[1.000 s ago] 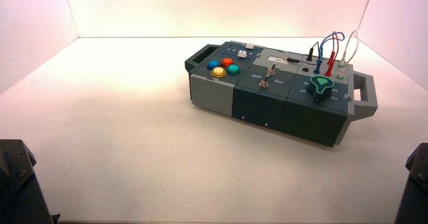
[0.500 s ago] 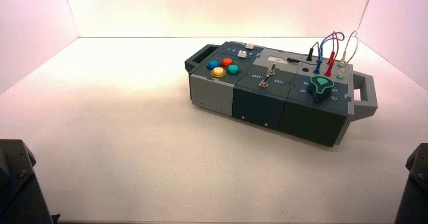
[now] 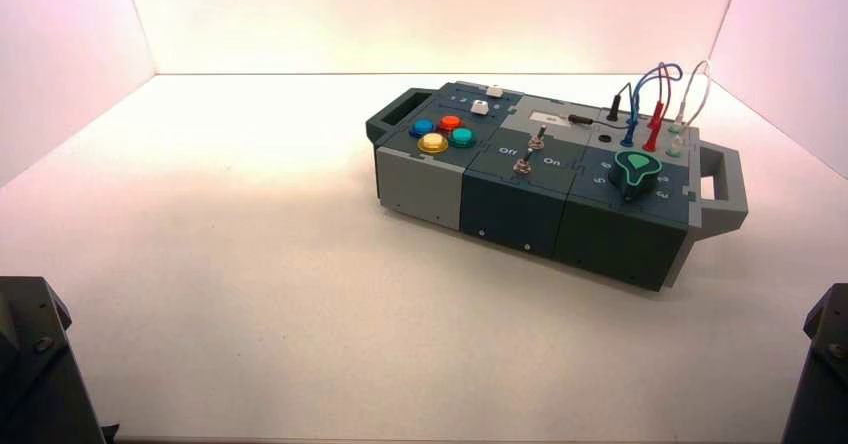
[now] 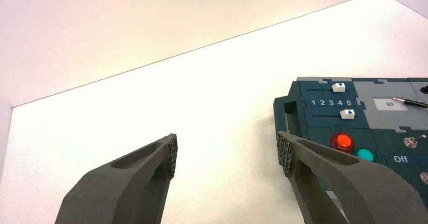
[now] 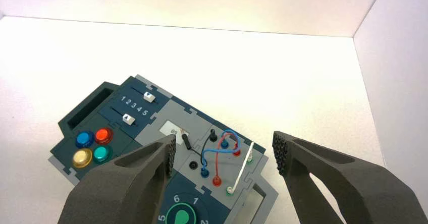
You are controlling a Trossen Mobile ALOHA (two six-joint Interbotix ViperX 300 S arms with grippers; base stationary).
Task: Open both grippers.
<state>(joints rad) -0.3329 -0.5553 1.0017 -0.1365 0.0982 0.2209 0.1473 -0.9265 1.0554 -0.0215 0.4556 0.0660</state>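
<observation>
From above, the box (image 3: 556,186) sits on the white table (image 3: 250,264) toward its far right side, turned a little, well apart from both arms; only dark stubs of the left arm (image 3: 35,364) and the right arm (image 3: 825,364) show at the near corners, parked, and neither gripper can be seen from here. On the box's top are four round buttons (image 3: 442,133) at its left end, two toggle switches (image 3: 529,154) in the middle, a green knob (image 3: 636,171) at the right, and coloured wires (image 3: 655,99) along the far right edge. In the left wrist view, the left gripper (image 4: 226,150) has its two fingers spread wide with nothing between them; bare table shows through the gap, and past one finger lie the box's two white sliders (image 4: 342,100), a lit red button (image 4: 342,142) and a green one. In the right wrist view, the right gripper (image 5: 224,153) is likewise spread wide and empty, hanging above the box's wired end. The task's things are the grippers themselves, so there is nothing to take hold of: the fingers look stiff, with textured pads (image 5: 279,152) at the tips, and they move freely in open air. Judging by both wide gaps, the task appears essentially met, and nothing stands near enough to be struck.
</observation>
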